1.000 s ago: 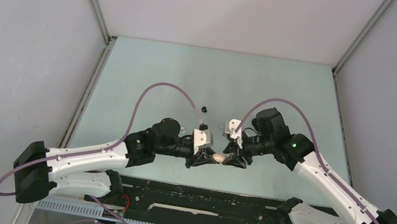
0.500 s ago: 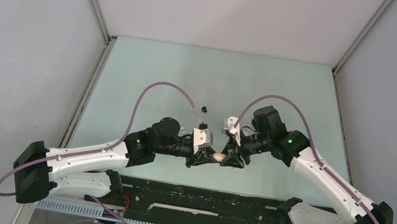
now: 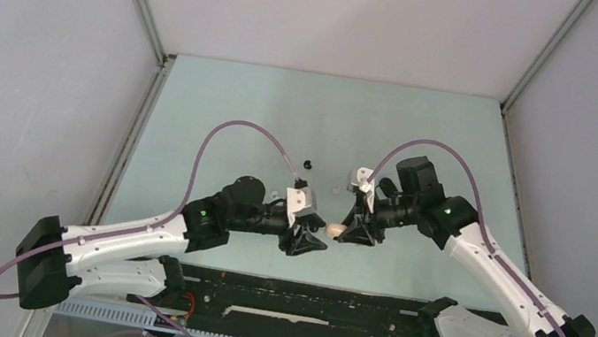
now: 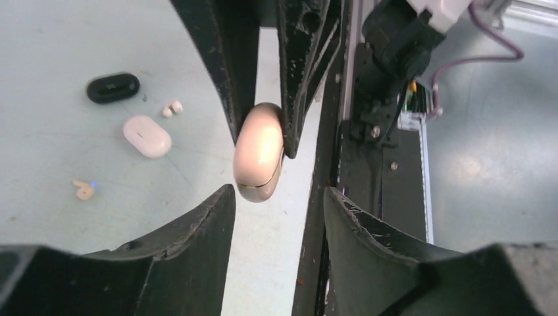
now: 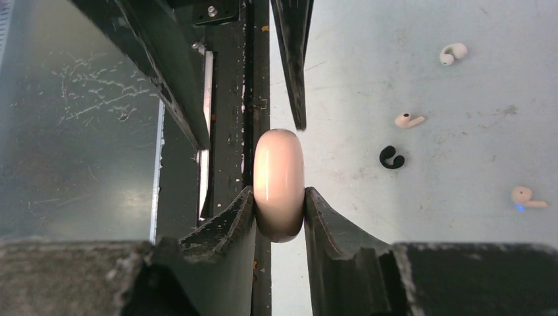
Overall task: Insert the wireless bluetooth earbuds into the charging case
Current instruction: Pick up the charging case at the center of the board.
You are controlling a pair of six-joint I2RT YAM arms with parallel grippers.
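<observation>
Your right gripper (image 5: 279, 197) pinches cream case (image 5: 279, 178) off table (image 5: 428, 99); left gripper (image 4: 278, 194) spread, not touching, likely setting up to open it.

white arms (image 3: 124, 236) with black joints (image 3: 222, 211), purple cables (image 3: 207, 150).

A cream case (image 4: 258, 153) between right end effector (image 4: 261, 139) tips, near the wide-apart left end effector (image 4: 278, 197).

From the top camera the cream case (image 3: 337, 228) is barely a dot to me, and the black earbud (image 3: 307, 164) too small to read. The right gripper (image 5: 278, 194) hides the case's lower sides between its fingers.
</observation>
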